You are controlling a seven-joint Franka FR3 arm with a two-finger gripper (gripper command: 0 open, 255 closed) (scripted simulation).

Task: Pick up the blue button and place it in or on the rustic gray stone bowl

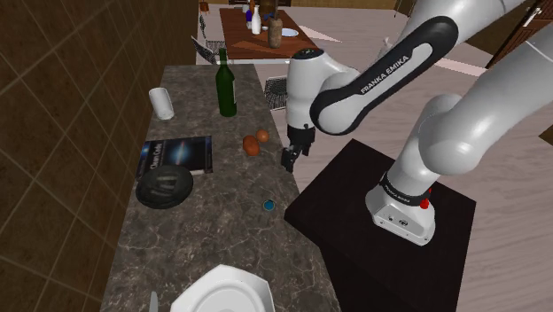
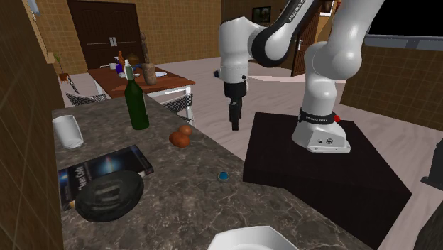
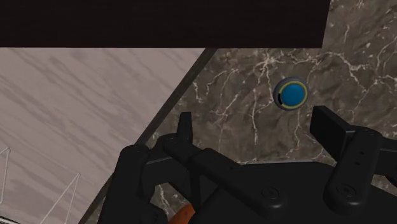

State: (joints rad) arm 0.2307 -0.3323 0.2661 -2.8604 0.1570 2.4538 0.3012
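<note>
Reaching looks like the step in hand. The claw (image 1: pixel 291 158) hangs above the bench's (image 1: pixel 221 235) stand-side edge, fingers spread wide with nothing between them, so no grasp yet. The blue button (image 1: pixel 268 205) sits on the bare bench close to that same edge, a bit further along it from the claw and well apart from everything else.

In the wrist view the button (image 3: pixel 292 94) lies ahead of the claw (image 3: pixel 257 130) and off toward one finger rather than centred. So the next move probably calls for sliding sideways to centre over it, then dropping straight down and closing.

It's a small, low, round thing: bright blue top, thin yellowish ring, dark rim. That doesn't give much to pinch, so the fingers likely need to get right down to the surface. The dark gray bowl (image 1: pixel 164 187) waits near the bench's opposite, wall-side edge, against a book (image 1: pixel 177 153) — a clear carry across once the button's held.
</note>
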